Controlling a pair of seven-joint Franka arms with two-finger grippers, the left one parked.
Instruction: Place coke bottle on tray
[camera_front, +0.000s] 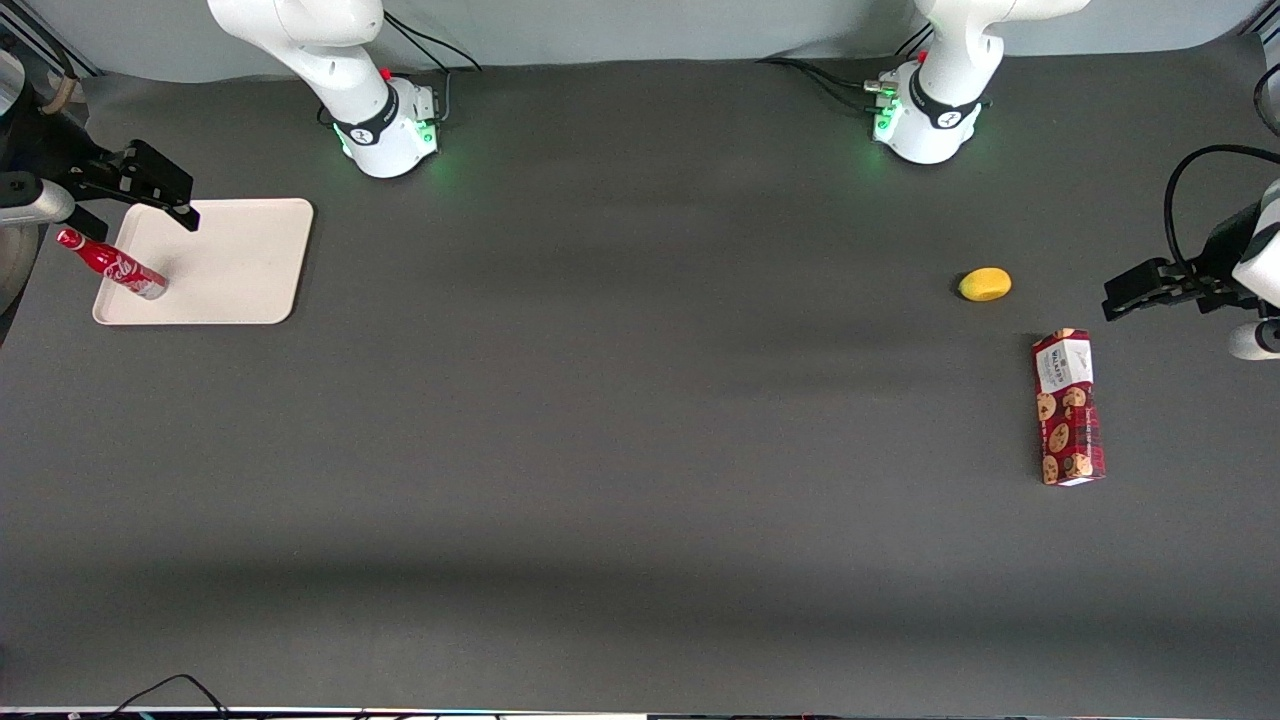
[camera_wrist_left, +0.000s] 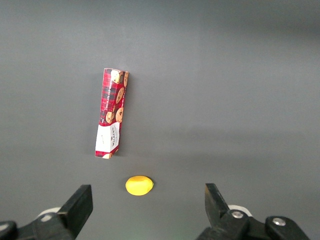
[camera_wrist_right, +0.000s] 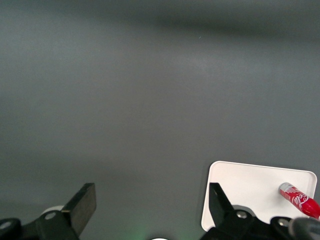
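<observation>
Bottle (camera_front: 110, 265) lies on tray (camera_front: 240, 262), at tray's 9 o'clock edge in front view, seemingly on its side. Hand (camera_front: 165, 190) hovers above, fingers spread, holding nothing. Bottle likely light, stiff, smooth, tippy; best gripped mid-body. Placement looks done.

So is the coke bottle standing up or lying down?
Lying on the tray, near its edge: the coke bottle rests on its side. The open end effector hangs apart from it, above the tray.
</observation>
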